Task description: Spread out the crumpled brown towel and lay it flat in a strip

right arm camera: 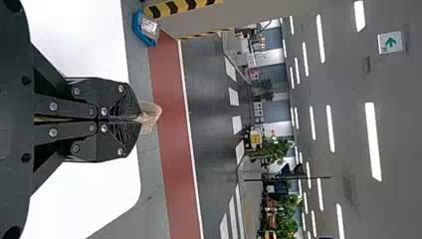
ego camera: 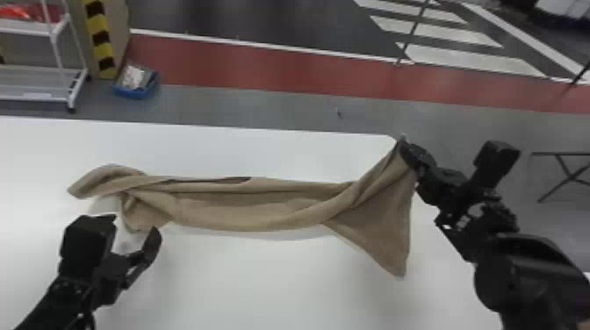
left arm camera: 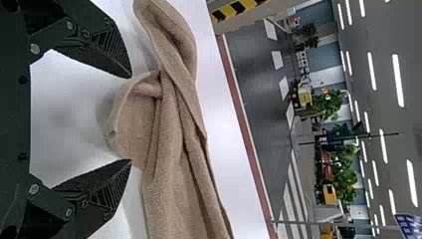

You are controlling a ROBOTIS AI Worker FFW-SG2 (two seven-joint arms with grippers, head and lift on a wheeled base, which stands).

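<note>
White table (ego camera: 272,285) cut off; right gripper (ego camera: 404,144) clamped on brown towel (ego camera: 246,213), pinched part hidden; left gripper (ego camera: 134,223), jaws apart.

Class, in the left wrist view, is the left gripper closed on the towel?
No: the left gripper stands open, its two fingers apart beside the brown towel.

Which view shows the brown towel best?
The head view: it takes in the towel from end to end. The left wrist view has its crumpled left end close up; the right wrist view, a tip pinched in the right gripper.
</note>
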